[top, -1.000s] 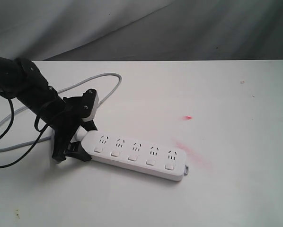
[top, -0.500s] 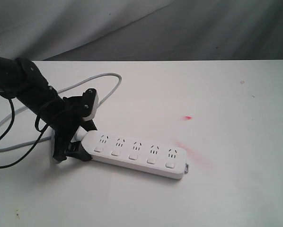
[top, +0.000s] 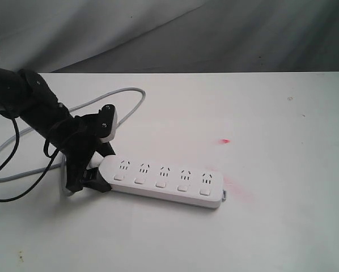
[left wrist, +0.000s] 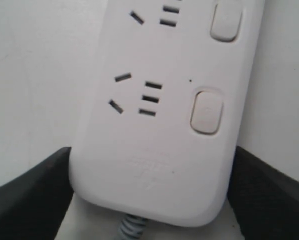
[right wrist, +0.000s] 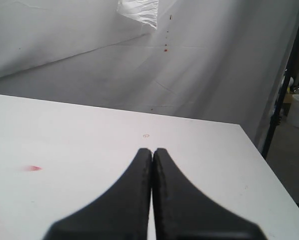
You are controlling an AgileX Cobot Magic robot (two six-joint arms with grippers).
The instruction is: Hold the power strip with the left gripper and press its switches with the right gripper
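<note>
My left fingers (left wrist: pixel 29 192) clamp the power strip (top: pixel 162 177) at its cord end; right fingers (right wrist: pixel 132 200) pressed together, empty.

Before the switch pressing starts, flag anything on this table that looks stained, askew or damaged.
Two red marks stain the white tabletop: a small red spot near the middle and a faint pink smear beside the free end of the long white plastic power strip. The strip itself looks undamaged.
</note>
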